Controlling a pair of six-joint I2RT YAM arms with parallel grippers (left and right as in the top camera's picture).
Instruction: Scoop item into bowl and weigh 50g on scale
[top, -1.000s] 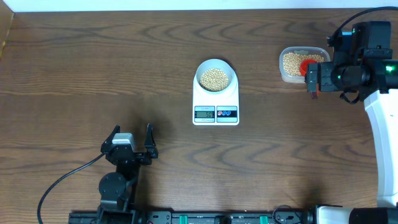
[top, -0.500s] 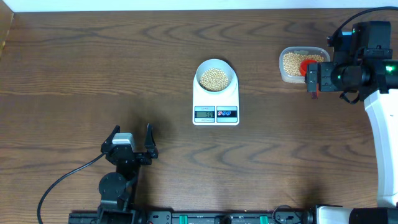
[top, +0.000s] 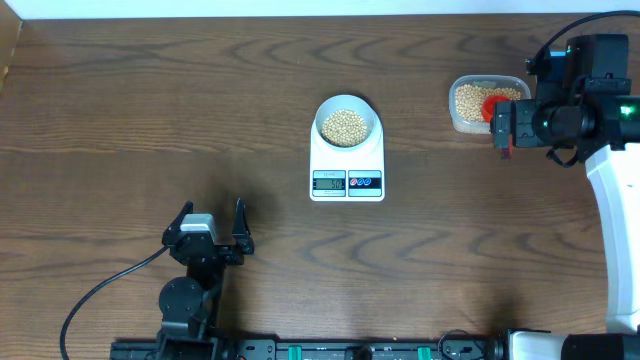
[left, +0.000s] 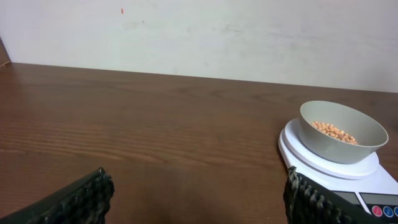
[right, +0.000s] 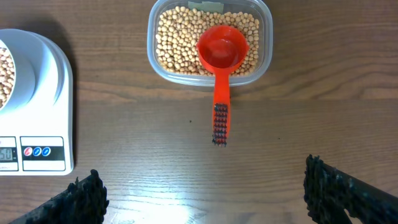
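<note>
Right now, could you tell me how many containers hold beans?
2: the bowl on the scale at centre, and the clear tub holding the red scoop at the right.

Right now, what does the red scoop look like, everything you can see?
The red scoop looks like shiny plastic: a round, empty cup and a straight handle with a dark ribbed end. The cup rests on the beans in the clear tub; the handle pokes out over the rim. Nothing holds it.

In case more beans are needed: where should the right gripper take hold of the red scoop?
Probably the scoop by its ribbed handle end, from above: it juts past the tub rim over the table, clear of the beans.
</note>
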